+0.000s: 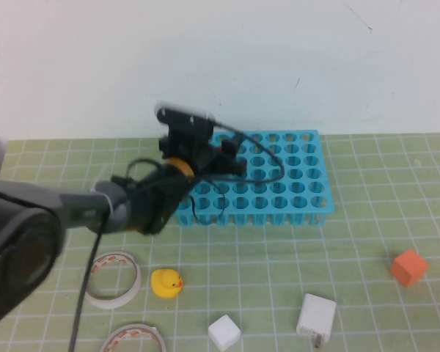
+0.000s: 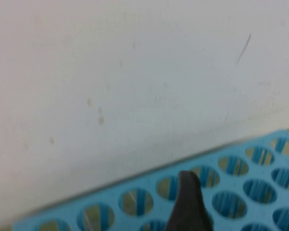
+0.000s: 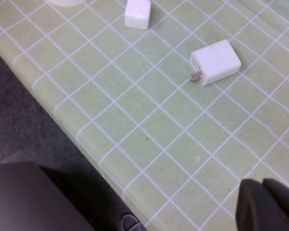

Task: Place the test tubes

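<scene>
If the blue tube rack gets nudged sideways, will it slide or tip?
Likely slides: the blue rack sits wide and low on the mat. Probably light: mostly open holes. Left gripper hovers over its left end; right gripper, jaws shut, hangs over the mat's near edge.

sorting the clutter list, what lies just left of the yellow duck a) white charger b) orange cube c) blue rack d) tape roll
d: the tape roll lies left of the duck; left gripper hovers over the blue rack, right gripper shut near the front edge of the mat
</scene>
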Controlling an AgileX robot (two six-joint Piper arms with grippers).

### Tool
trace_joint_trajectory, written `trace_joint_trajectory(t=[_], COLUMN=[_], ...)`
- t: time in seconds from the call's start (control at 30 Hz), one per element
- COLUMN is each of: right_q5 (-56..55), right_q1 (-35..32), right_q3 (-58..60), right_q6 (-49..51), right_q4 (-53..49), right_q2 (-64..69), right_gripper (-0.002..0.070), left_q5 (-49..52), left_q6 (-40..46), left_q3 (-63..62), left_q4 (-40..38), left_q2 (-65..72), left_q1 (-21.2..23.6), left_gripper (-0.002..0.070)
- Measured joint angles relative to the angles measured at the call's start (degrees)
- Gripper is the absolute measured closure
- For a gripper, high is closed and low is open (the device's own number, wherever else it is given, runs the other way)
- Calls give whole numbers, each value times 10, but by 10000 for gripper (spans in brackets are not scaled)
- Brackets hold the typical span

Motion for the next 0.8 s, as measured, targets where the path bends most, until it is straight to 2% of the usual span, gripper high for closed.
trace_joint_trajectory(t=[0.13,0.23,0.33,0.5,0.63,0.8], right_q5=[0,0,0,0,0,0], right_q1=[0,0,0,0,0,0], right_q3=[0,0,0,0,0,0], right_q6=[0,0,0,0,0,0], right_q4=[0,0,0,0,0,0], right_q2=[0,0,0,0,0,0], right_gripper=[678,678,678,678,678,678], left_q5=[62,103,144,220,303,455], left_q6=[30,73,106,122,123,123], left_q3=[0,0,0,0,0,0], left_q4=[0,0,0,32,120,159], left_q2=[-58,-116,-180,-312,-424,-548], left_q1=[0,0,0,0,0,0], left_gripper=[234,288,392,617,664,674])
